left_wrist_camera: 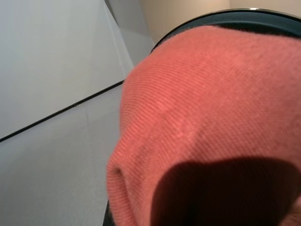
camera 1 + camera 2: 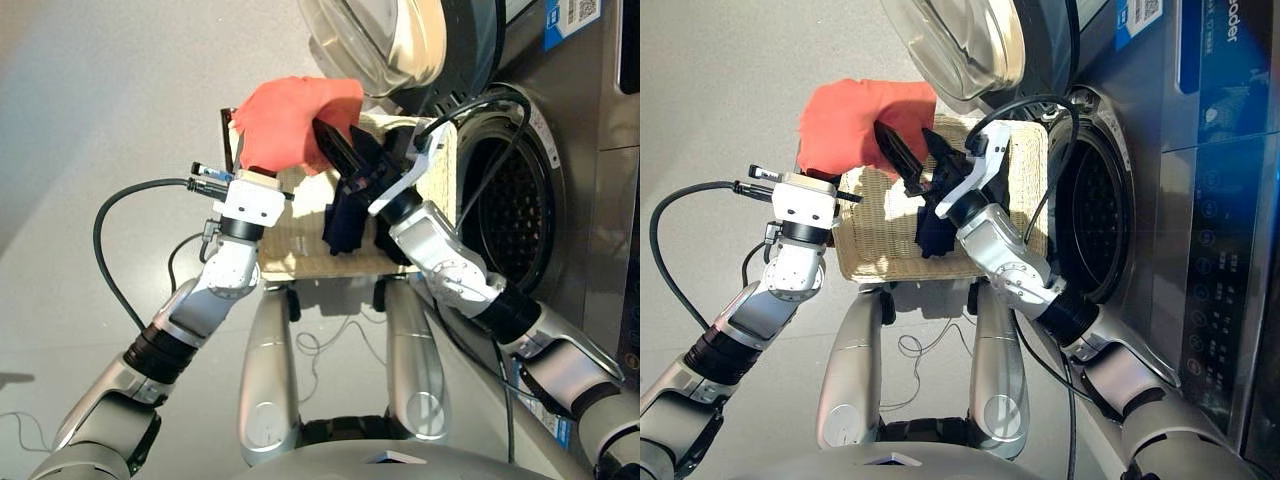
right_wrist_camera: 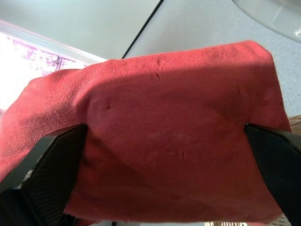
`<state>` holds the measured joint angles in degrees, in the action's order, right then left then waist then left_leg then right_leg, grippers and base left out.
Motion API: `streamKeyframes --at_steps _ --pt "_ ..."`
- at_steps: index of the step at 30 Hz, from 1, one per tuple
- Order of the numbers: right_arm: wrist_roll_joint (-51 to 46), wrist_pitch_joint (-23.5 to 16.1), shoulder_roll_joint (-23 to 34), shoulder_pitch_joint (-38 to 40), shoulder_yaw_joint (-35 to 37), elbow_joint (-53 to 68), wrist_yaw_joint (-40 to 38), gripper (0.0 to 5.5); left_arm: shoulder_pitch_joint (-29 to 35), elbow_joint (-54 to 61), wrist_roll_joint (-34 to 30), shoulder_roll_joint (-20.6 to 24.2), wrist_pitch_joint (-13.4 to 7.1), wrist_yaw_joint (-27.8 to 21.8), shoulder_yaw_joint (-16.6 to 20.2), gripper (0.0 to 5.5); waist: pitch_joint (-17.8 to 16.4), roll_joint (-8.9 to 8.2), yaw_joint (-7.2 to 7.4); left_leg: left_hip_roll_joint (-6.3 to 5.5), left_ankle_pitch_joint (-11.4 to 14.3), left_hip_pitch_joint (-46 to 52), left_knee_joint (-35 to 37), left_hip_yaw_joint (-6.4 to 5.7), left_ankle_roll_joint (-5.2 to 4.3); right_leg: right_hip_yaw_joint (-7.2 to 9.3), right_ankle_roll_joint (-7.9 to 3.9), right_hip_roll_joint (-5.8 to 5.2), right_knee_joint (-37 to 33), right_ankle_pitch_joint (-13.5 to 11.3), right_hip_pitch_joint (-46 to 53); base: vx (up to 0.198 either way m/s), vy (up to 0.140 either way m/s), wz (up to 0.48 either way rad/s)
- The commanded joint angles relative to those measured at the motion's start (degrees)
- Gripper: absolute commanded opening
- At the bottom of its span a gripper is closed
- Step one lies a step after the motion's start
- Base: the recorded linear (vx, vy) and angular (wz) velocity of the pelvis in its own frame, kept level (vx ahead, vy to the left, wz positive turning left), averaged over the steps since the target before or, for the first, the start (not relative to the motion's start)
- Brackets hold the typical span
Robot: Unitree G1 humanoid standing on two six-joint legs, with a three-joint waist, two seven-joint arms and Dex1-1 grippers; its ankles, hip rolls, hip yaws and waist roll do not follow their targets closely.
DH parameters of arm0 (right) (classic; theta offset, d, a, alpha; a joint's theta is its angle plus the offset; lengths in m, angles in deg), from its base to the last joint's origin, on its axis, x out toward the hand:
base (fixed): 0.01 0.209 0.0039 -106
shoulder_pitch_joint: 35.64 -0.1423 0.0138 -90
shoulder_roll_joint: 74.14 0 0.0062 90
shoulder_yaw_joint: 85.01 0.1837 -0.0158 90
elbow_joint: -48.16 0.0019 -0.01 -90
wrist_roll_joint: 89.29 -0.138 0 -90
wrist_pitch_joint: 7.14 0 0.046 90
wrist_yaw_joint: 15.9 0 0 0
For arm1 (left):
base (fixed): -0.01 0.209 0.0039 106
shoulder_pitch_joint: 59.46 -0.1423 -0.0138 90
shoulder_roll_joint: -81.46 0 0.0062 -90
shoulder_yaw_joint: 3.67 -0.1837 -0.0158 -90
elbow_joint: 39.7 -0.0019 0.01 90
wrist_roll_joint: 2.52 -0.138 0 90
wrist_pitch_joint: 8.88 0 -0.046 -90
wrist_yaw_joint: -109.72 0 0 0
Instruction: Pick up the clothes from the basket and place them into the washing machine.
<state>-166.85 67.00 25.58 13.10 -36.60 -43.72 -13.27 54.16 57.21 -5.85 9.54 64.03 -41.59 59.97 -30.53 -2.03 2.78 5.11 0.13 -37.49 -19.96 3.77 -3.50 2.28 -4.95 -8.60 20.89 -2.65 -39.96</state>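
The coral-red garment hangs in the air above the far left corner of the cream wicker basket. It drapes over my left gripper, which is shut on it, and the cloth covers the fingers and much of the left wrist view. My right gripper is open, its black fingers spread wide against the cloth's right edge. A navy garment lies in the basket under the right wrist. The washing machine stands on the right with its drum exposed.
The machine's round glass door is swung open above the basket's far edge, close to the raised cloth. A black cable loops out from my left wrist over the grey floor on the left.
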Motion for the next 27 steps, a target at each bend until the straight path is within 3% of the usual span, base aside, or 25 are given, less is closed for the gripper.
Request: streamKeyframes --at_steps 1,27 --pt "-0.2 -1.6 -2.1 -3.1 -0.8 0.9 -0.5 5.5 4.1 12.5 -0.5 -1.1 -5.2 1.0 -1.9 0.0 0.7 0.63 -1.08 -3.95 0.4 -0.9 0.8 -1.21 1.75 -0.77 -0.97 0.77 -1.4 -0.2 -1.3 0.0 0.0 0.0" --pt "-0.8 -1.7 -5.5 -4.8 -0.2 0.9 4.3 5.5 5.4 11.5 2.3 -2.5 -5.6 -1.9 -2.6 0.0 0.7 1.22 -1.11 -3.8 0.9 -1.5 -0.1 -1.36 1.73 -1.06 -0.95 0.7 -0.4 0.2 -2.0 0.0 0.0 0.0"
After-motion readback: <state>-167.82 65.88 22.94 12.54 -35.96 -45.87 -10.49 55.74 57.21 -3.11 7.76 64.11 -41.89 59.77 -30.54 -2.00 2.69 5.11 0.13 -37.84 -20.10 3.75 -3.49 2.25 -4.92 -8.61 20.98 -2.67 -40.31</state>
